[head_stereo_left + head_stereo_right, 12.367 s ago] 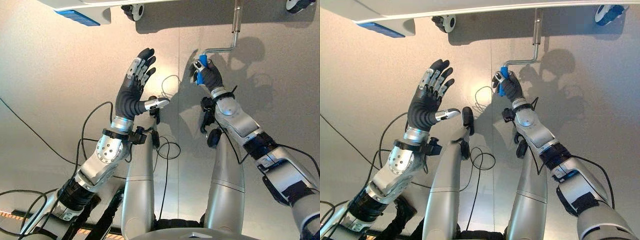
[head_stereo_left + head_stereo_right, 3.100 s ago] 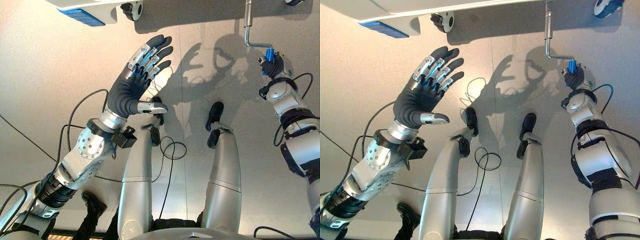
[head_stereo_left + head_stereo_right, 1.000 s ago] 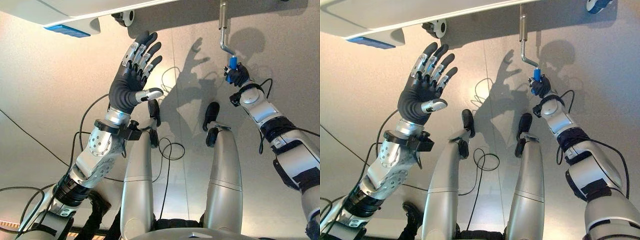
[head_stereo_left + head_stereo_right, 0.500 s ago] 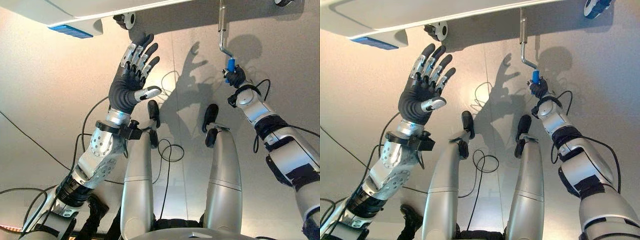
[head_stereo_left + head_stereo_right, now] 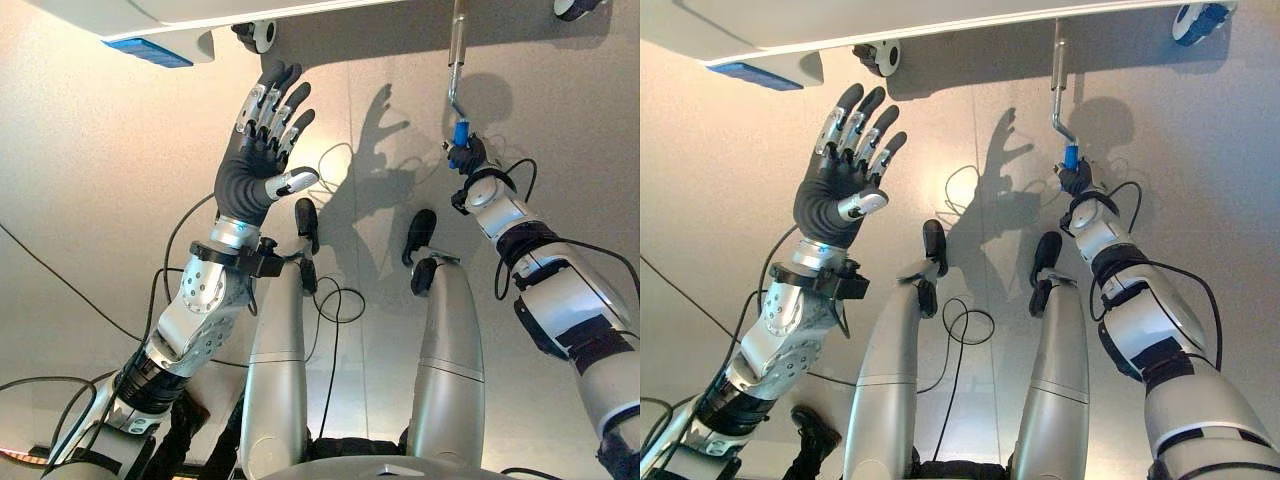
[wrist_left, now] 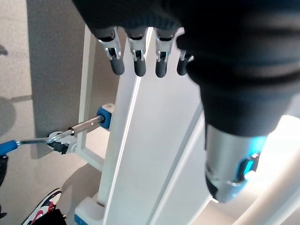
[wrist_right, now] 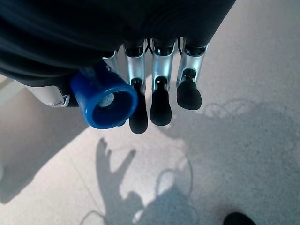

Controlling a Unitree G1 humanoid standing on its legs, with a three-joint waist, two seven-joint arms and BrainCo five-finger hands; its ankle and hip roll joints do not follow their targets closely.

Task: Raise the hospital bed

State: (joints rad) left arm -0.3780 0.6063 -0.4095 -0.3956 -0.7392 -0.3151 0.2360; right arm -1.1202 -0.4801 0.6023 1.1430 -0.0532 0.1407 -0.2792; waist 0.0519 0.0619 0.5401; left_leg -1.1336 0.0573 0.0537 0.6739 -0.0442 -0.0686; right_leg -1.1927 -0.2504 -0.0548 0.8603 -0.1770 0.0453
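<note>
No text, label, number or sign can be read on anything here.

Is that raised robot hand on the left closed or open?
Open. The left robot hand is held up, fingers straight and spread, holding nothing.

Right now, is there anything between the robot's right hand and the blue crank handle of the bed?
No. The right hand is already closed around the blue crank handle, with nothing between them. The left hand is raised open, apart from the crank.
</note>
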